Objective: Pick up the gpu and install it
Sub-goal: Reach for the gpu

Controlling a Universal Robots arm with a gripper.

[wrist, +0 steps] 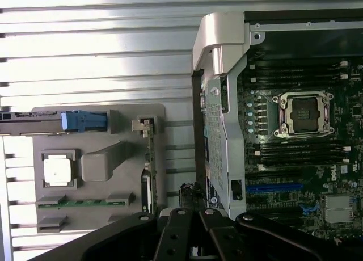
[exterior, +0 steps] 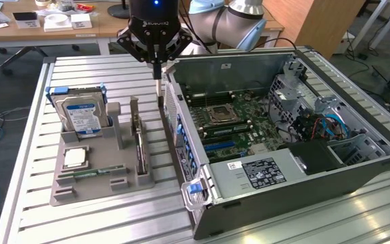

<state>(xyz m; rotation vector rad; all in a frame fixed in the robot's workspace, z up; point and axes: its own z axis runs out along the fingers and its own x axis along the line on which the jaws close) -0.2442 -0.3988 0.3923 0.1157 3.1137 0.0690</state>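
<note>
Jaws (exterior: 158, 75) of mine are pressed fully together, gripping nothing. They hang point-down over the wall of the open computer case (exterior: 283, 188) on the exterior view's left, with its motherboard (exterior: 232, 122) lying bare inside.

Just beside that wall, and apart from me, the gpu (exterior: 138, 140) stands on its long edge in a slot of the grey holder (exterior: 63, 195). Seen edge-on it is a thin blade of a card. It is dark with a greenish rim in the wrist view, and it carries a silvery metal bracket at the end level with the hard drive (exterior: 81, 114).

That drive, with its blue-white label, stands upright further along the holder on the exterior view's left. A square processor (exterior: 75, 157) lies flat and a narrow green memory stick (exterior: 90, 172) stands on its long edge, each in its own recess. Holder and case both rest on the ribbed metal tabletop (exterior: 79, 223).
</note>
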